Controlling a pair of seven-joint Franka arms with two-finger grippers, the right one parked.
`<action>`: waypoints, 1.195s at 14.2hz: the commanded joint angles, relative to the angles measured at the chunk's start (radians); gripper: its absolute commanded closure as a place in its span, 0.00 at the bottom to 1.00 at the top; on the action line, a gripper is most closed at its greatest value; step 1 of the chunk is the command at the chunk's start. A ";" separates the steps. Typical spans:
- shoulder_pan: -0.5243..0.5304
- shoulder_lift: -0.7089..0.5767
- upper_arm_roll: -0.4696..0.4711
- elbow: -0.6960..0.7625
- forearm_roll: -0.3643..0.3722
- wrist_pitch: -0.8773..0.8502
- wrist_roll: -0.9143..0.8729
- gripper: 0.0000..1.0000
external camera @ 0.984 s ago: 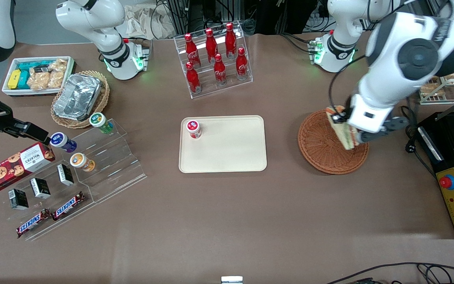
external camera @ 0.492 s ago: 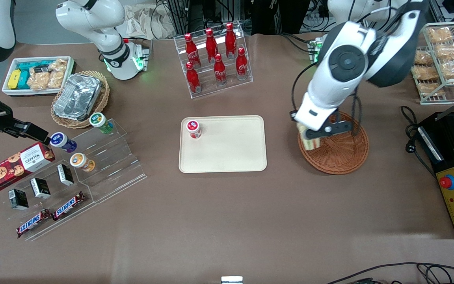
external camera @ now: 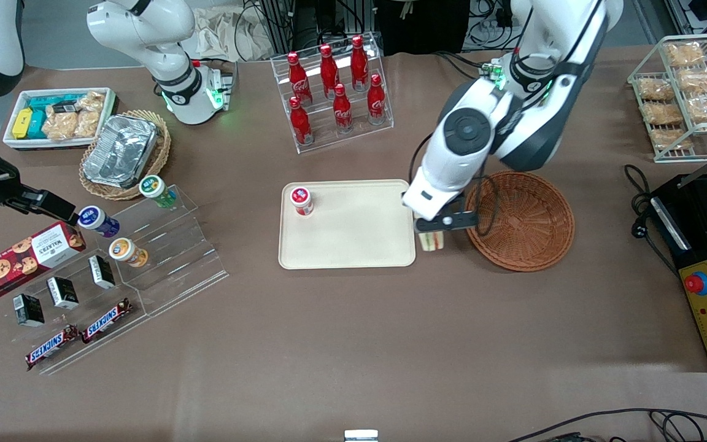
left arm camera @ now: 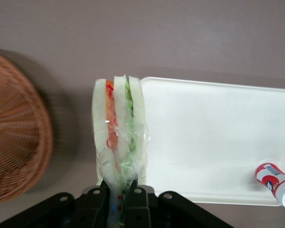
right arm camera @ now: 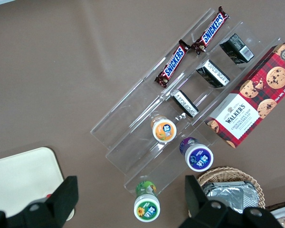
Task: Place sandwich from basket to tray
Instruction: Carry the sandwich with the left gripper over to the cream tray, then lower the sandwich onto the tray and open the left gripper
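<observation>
— What does the front view give you?

— The hand [external camera: 432, 232] hangs over the brown surface [external camera: 341, 344] in the gap between the cream tray [external camera: 353, 245] and the reddish-brown wicker basket [external camera: 522, 215]. It is clenched on the sandwich [external camera: 432, 241], which shows just under it, right beside the tray's edge and clear of the basket. A small red-capped bottle [external camera: 301, 201] stands on the tray at the corner toward the parked arm's end, farther from the camera.

— And the left wrist view?

— The black fingers [left arm camera: 96, 202] pinch the sandwich [left arm camera: 119, 130] at one end. It is wrapped in clear film, standing on edge, with orange filling along one layer and green along the other between pale bread slices. It sits over the tray's [left arm camera: 209, 137] rim, the basket [left arm camera: 16, 137] near it. The red-capped bottle [left arm camera: 277, 184] lies well apart from it on the tray.

— The right wrist view?

— A corner of the tray [right arm camera: 19, 180], the clear rack with its snacks and jars, and part of the basket with the foil tray.
</observation>
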 commanded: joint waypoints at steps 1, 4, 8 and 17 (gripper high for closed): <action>-0.044 0.058 0.009 0.008 0.006 0.069 -0.007 1.00; -0.076 0.133 0.009 0.005 0.039 0.144 -0.005 1.00; -0.108 0.164 0.015 -0.022 0.085 0.189 -0.017 1.00; -0.100 0.217 0.013 -0.023 0.053 0.265 -0.045 0.63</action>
